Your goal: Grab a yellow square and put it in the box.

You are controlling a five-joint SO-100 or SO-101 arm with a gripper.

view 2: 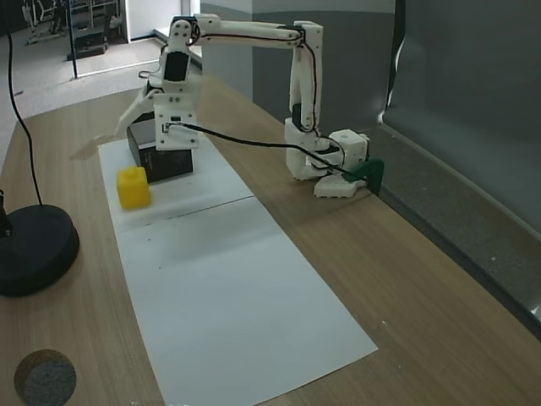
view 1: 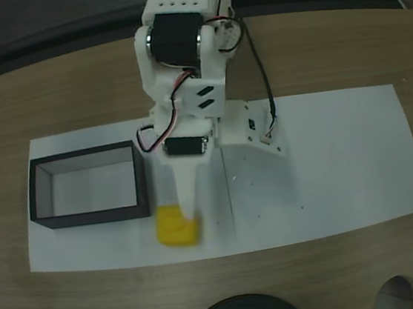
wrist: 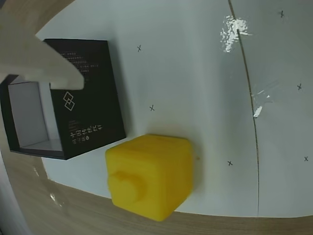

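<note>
The yellow square point(view 1: 176, 227) rests on white paper just right of the box's near corner in a fixed view. It also shows as a small block point(view 2: 133, 187) in front of the box point(view 2: 161, 154) in the other fixed view. The box point(view 1: 87, 184) is black-walled, white inside and open on top. My gripper point(view 1: 186, 210) hangs above the square's far edge, looks open and holds nothing. The wrist view has the yellow square point(wrist: 151, 176) low in the middle, with its stud facing the camera. The box point(wrist: 83, 103) lies to its left, and one white finger point(wrist: 44, 63) enters at the upper left.
A long white paper sheet point(view 1: 342, 161) covers the wooden table. A black round base point(view 2: 30, 245) stands near the table's front edge, with a round hole point(view 2: 42, 376) in the tabletop beside it. The arm's base point(view 2: 325, 161) is clamped at the far table edge.
</note>
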